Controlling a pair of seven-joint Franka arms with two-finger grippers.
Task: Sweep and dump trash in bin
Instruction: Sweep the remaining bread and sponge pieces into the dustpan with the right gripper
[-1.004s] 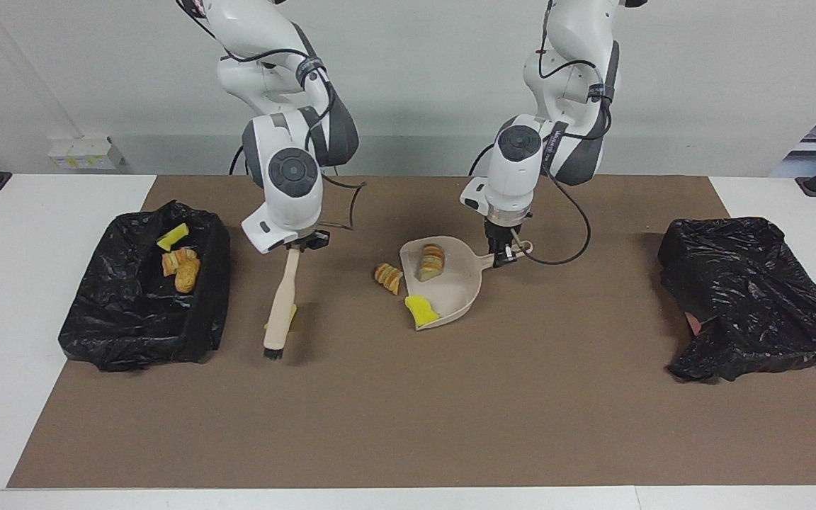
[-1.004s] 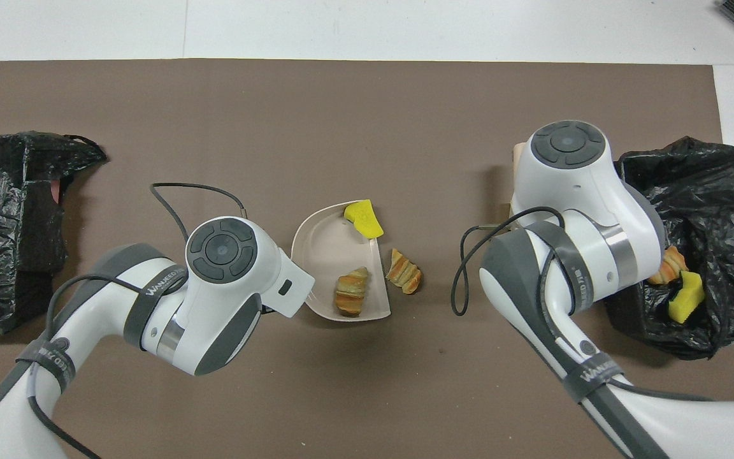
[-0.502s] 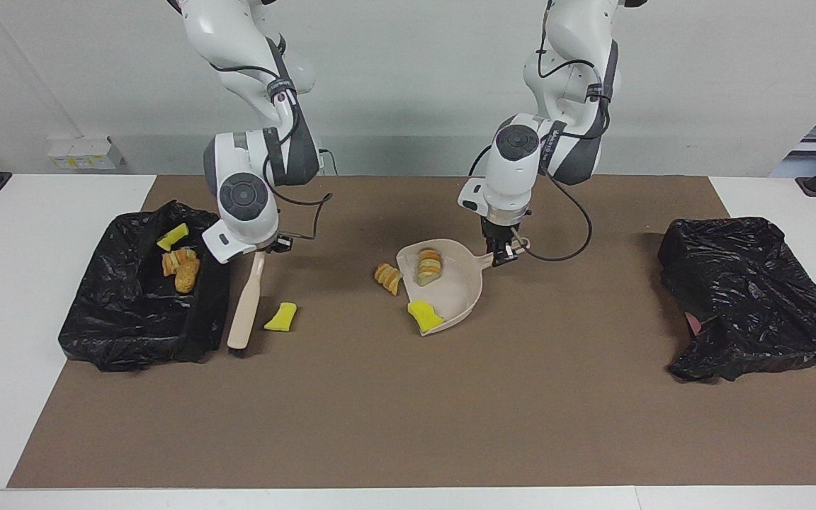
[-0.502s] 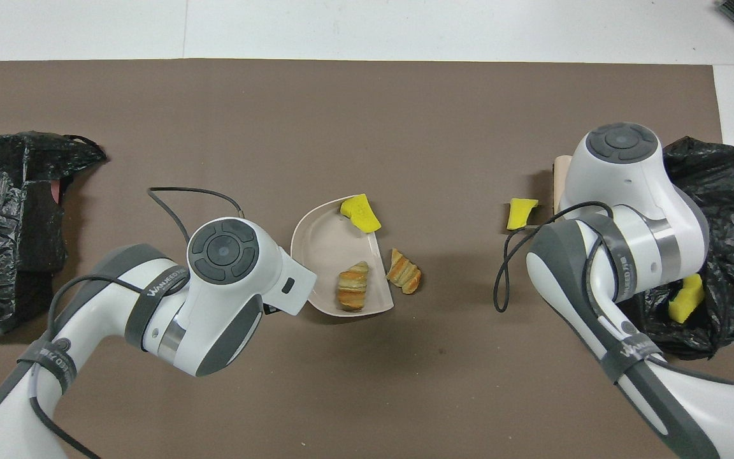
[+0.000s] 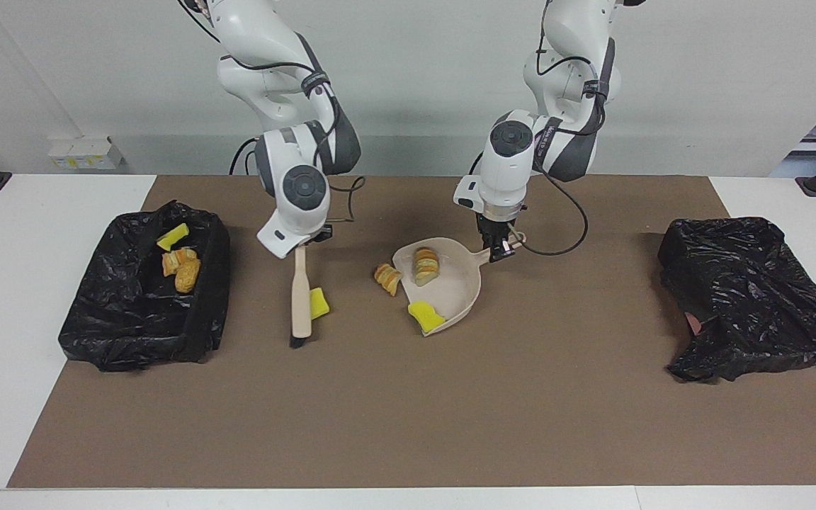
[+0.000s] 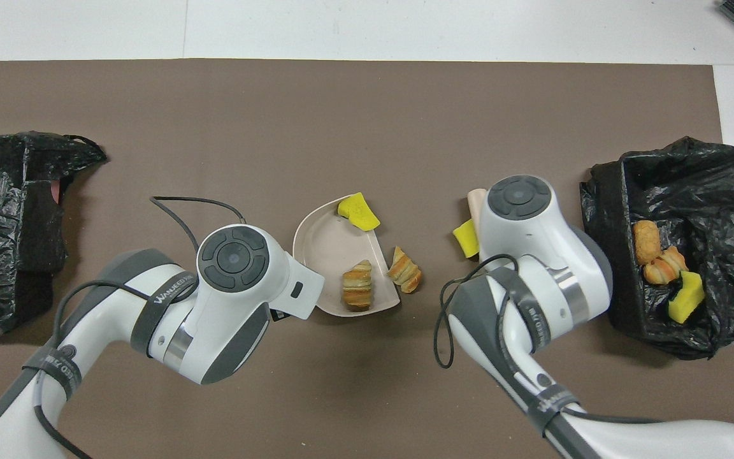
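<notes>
White tabletop (image 5: 25, 297) carries a brown mat (image 5: 450, 411); two black-bag-lined bins sit on it, one at each arm's end.

Right gripper (image 5: 299, 246) is clamped shut on the handle of a beige hand brush (image 5: 301, 294). The brush points away from the robots, bristles down on the mat, with a yellow sponge chunk (image 5: 319, 303) touching its side that faces the pan. Likely reason: the brush is positioned to push that chunk toward the pan.

Left gripper (image 5: 499, 253) is closed on the handle of the beige plastic dustpan (image 5: 459, 287) near mat centre. The pan's mouth faces the right arm's end, so it's set to catch the sweep.

Trash status:
- one tan striped bread lump (image 5: 425, 265) inside the pan
- a second yellow sponge piece (image 5: 425, 316) on the pan's lip, half in
- another bread lump (image 5: 387, 277) on the mat just outside the mouth
- three scraps in the open black bin (image 5: 132, 333) at the right arm's end: a yellow sponge wedge (image 5: 173, 236) and two bread lumps (image 5: 181, 269)

Black bin (image 5: 748, 297) at the left arm's end looks crumpled; contents not readable.

Judgement: mid-sweep, dump pending.
</notes>
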